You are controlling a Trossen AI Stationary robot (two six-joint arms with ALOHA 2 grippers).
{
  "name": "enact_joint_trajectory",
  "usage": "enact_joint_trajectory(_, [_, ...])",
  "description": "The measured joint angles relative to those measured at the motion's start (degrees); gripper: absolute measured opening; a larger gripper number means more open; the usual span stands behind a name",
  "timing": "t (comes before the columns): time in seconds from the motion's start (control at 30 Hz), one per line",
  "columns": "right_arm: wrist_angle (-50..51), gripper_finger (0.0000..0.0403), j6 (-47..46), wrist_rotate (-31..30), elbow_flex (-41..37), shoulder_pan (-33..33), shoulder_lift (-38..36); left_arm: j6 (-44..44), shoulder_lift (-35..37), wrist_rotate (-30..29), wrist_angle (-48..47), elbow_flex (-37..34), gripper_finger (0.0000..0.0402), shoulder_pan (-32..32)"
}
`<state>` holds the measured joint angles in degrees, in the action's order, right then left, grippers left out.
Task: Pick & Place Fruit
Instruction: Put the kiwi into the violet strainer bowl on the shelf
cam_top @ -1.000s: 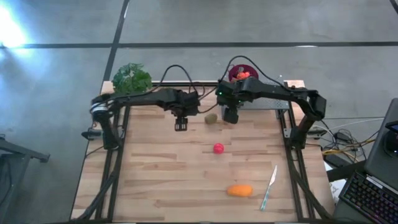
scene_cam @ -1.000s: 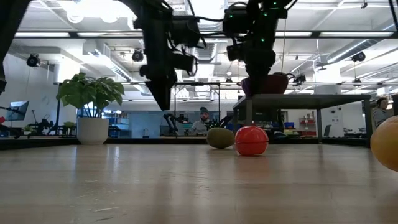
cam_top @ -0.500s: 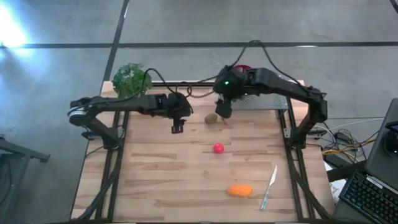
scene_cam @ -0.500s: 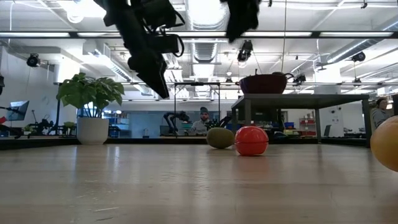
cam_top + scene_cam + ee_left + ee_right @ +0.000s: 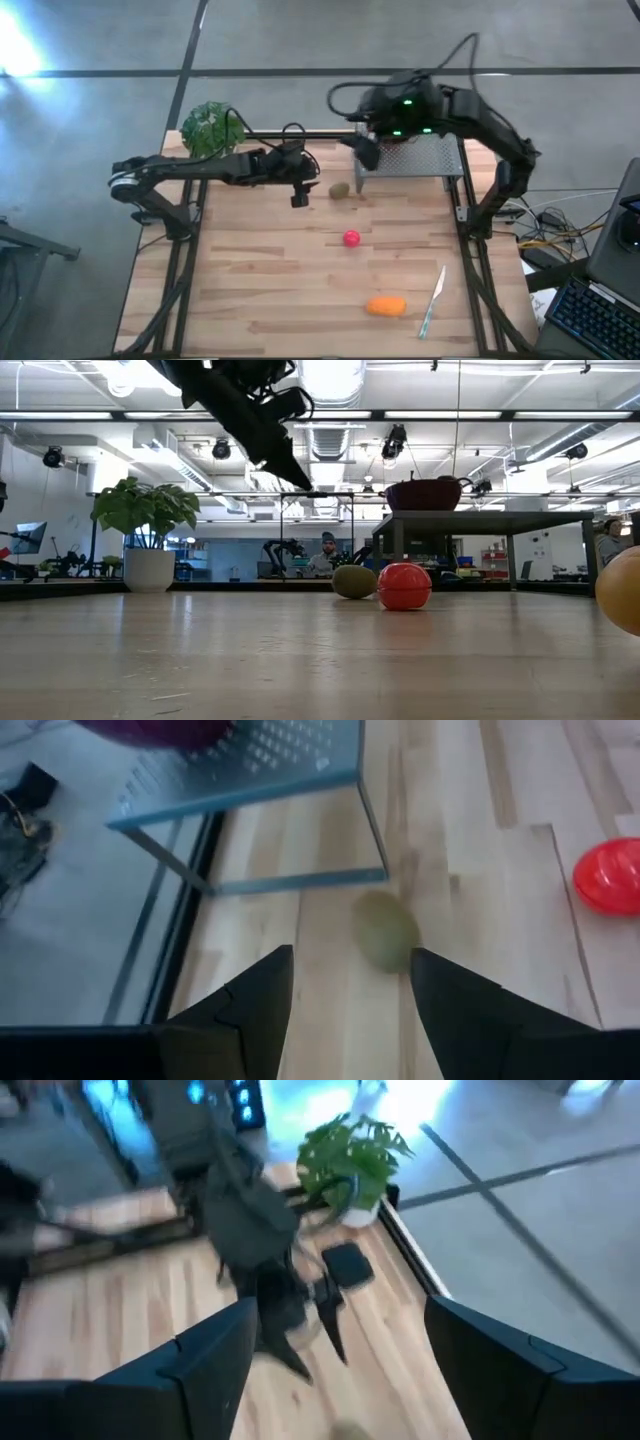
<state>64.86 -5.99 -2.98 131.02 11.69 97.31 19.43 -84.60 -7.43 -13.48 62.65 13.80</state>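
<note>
Pale wooden planks form the table (image 5: 250, 290), which stands on a grey concrete floor. Left gripper (image 5: 300, 197): fingers spread and empty, hanging above the far middle of the table, just left of the brown kiwi (image 5: 340, 190). In the left wrist view the kiwi (image 5: 386, 931) lies ahead between the two dark fingers (image 5: 245, 1010), not touched. Right gripper (image 5: 366, 154): raised near the left edge of the perforated metal stand (image 5: 425, 160) at the far right; in the right wrist view its fingers (image 5: 200, 1370) stand wide apart with nothing between them.

Remaining fruit: a pink-red ball (image 5: 351, 238) at mid-table, well apart from the kiwi, and an oblong orange piece (image 5: 386, 306) near the front edge, just left of the slim pale knife (image 5: 432, 300). A dark red bowl (image 5: 428, 493) sits on the stand; a green potted plant (image 5: 211, 127) occupies the far left corner.

Pose: the left arm reaches long and low from the left side, wrist tilted down toward the kiwi; the right arm is folded high over the stand.

Risk, as judged: the kiwi is round and may roll toward the stand's leg if one finger meets it first. The two grippers are near each other, so a lateral approach might bring them into contact.
</note>
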Motion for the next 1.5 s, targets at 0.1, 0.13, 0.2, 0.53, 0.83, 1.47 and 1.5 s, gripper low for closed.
enact_joint_trajectory(0.1, [6.0, 0.0297, 3.2, -2.3, 3.6, -0.4, -2.4, -0.1, -0.1, 0.1, 1.5, 0.1, 0.0209, 0.1])
enact_joint_trajectory(0.13, [7.4, 0.0301, 3.4, -3.9, 4.1, -0.5, -3.5, -0.2, -0.2, 0.9, 1.7, 0.4, 0.0214, 0.2])
enact_joint_trajectory(0.2, [9.2, 0.0308, 3.3, -7.2, 3.8, -0.5, -6.2, -1.2, -0.3, 3.3, 2.5, 0.4, 0.0230, 0.7])
enact_joint_trajectory(0.53, [12.3, 0.0344, 3.2, -9.6, 3.6, -0.5, -17.9, -2.1, -0.3, 5.1, 6.5, -0.5, 0.0348, 1.2])
enact_joint_trajectory(0.83, [11.9, 0.0363, 0.4, -8.9, 3.6, -0.5, -25.1, -0.8, -4.1, 5.9, 14.1, -4.9, 0.0356, 1.6])
enact_joint_trajectory(1.47, [16.6, 0.0364, 3.6, -9.5, 3.6, -0.4, -27.4, -3.0, -15.6, 11.2, 12.4, 0.1, 0.0358, 5.1])
enact_joint_trajectory(1.5, [16.8, 0.0364, 3.7, -9.6, 3.6, -0.4, -27.4, -3.1, -16.4, 11.3, 12.5, 0.6, 0.0358, 5.1])
